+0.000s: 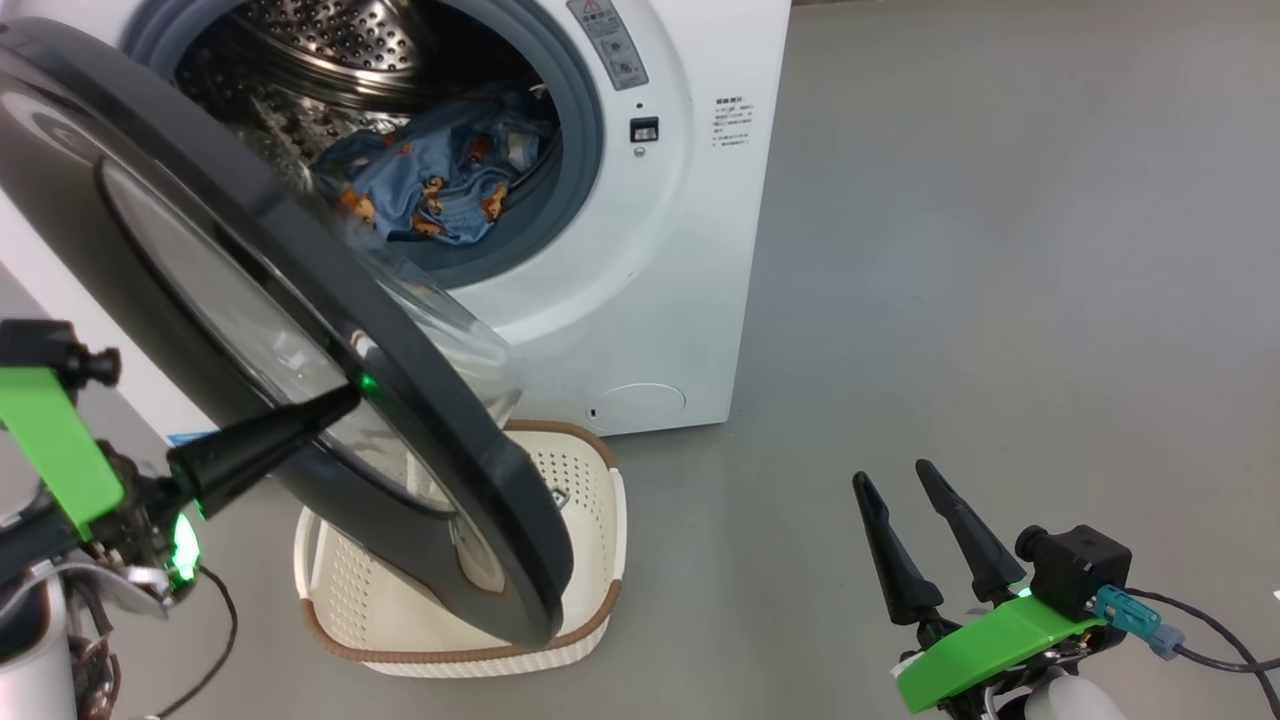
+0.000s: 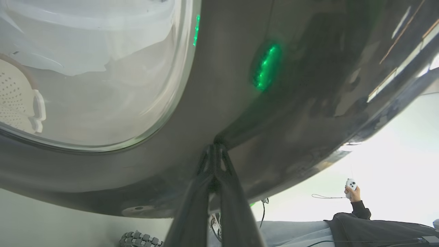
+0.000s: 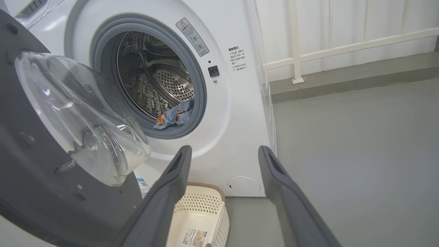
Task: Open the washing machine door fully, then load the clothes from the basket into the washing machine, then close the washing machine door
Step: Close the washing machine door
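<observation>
The large round black-rimmed door point(image 1: 430, 440) with its bulging clear glass bowl stands part-open, angled out from the big white front-loading washing machine point(image 1: 650, 250). Its lower edge hangs over the cream perforated plastic basket point(image 1: 575, 480) with a brown rim on the grey floor point(image 1: 1000, 300). Light blue garments point(image 1: 440, 180) printed with orange-brown figures lie in the steel drum point(image 1: 340, 40). The left gripper point(image 1: 340, 403), fingers pinched together, touches the door's black rim. The right gripper point(image 1: 892, 475) is spread wide, holding nothing, well apart.

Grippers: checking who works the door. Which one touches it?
The left gripper, fingers shut, tip pressed on the black rim of the washing machine door; the right gripper hangs open, apart from it.
</observation>
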Robot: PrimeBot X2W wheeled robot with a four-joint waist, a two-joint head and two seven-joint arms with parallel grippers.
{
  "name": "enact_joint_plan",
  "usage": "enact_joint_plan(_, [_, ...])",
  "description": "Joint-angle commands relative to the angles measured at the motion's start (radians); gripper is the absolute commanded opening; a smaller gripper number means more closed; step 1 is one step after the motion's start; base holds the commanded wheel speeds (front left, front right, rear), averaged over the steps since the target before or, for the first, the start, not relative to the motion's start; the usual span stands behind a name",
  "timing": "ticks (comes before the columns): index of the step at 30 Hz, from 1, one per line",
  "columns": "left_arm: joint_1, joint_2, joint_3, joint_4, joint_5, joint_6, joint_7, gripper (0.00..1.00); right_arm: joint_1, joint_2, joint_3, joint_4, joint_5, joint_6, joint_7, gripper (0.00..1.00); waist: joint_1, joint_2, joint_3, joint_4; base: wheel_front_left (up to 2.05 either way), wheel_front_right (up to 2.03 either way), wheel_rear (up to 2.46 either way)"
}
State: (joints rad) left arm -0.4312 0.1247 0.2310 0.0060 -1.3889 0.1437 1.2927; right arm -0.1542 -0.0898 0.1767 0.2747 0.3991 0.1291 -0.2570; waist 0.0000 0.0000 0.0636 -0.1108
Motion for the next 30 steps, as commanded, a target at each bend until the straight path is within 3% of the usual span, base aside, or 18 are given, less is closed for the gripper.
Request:
enact_joint_plan(1, [-0.060, 0.026, 0.034, -0.023, 0.012, -0.015, -0.010, 0.00, -0.028, 0.005, 0.018, -0.027, -0.009, 0.002, -0.005, 1.00, 0.0000, 0.0000, 0.007, -0.008, 0.00, 0.00, 0.00])
enact_joint_plan(18, [-0.175, 0.019, 0.057, 0.027, 0.058, -0.090, -0.132, 0.00, -0.041, 0.028, 0.007, -0.049, -0.018, 0.002, -0.005, 1.00, 0.0000, 0.0000, 0.074, -0.088, 0.00, 0.00, 0.00])
enact_joint_plan(30, [-0.257, 0.049, 0.069, 0.082, 0.112, -0.136, -0.211, 0.00, -0.043, 0.038, 0.003, -0.068, -0.023, 0.002, -0.005, 1.00, 0.0000, 0.0000, 0.121, -0.177, 0.00, 0.00, 0.00])
